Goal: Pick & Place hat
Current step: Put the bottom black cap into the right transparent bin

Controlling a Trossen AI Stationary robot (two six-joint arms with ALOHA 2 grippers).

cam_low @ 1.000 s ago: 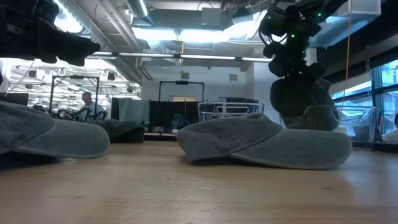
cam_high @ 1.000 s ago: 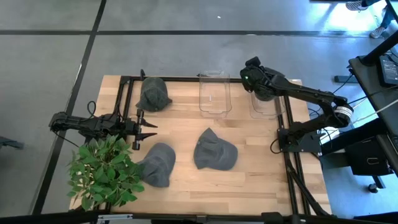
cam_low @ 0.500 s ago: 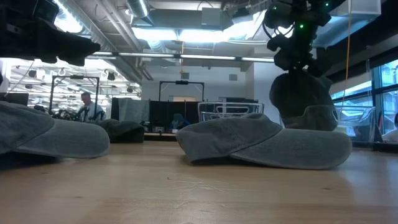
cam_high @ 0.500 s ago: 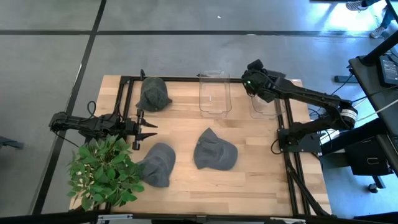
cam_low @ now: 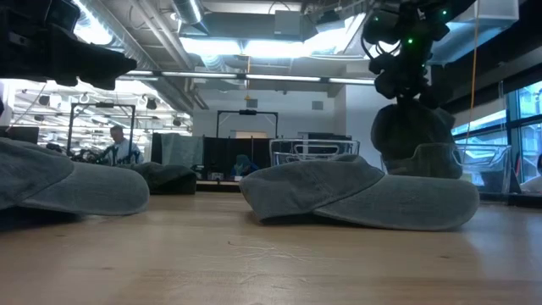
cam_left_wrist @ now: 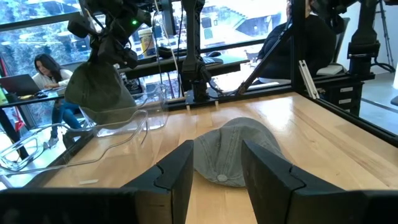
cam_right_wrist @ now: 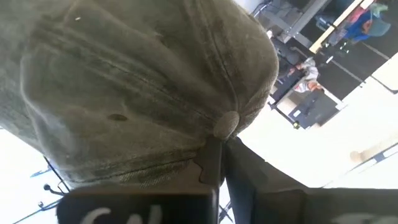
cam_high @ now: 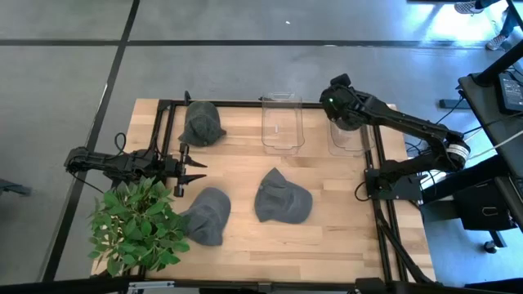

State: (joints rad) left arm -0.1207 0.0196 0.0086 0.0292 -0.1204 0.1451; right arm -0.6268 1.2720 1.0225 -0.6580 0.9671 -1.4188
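Looking down on the wooden counter [cam_high: 327, 237], we see the right pincer [cam_high: 341, 104] held over the clear bin [cam_high: 350, 137] at the far right corner. Its fingers are closed on a grey hat [cam_low: 412, 134], pinching the fabric close to the button on the crown, as the right wrist view shows [cam_right_wrist: 149, 87]. From the level view the hat hangs bunched below the pincer [cam_low: 405, 80], and from the left wrist view it dangles over a clear bin [cam_left_wrist: 134, 121]; we cannot tell whether its lower edge touches the bin.

A second clear bin [cam_high: 282, 122] stands just beside the first, toward the middle of the far edge.

Three more grey hats lie on the counter. One [cam_high: 201, 122] sits at the far left, near the black frame rail [cam_high: 163, 122]. One [cam_high: 282, 198] lies near the middle, in front of the bins. One [cam_high: 206, 215] lies toward the near left, partly touching the leafy green plant [cam_high: 135, 229] that stands at the near left corner.

Our left arm stretches low along the left edge of the counter, and the left pincer [cam_high: 194, 167] points toward the middle with its fingers apart and nothing between them. In its own wrist view the two dark fingers [cam_left_wrist: 177, 171] frame the middle hat [cam_left_wrist: 233, 152], which lies well ahead of them.

A person [cam_low: 123, 144] shows far back in the room beyond the counter.
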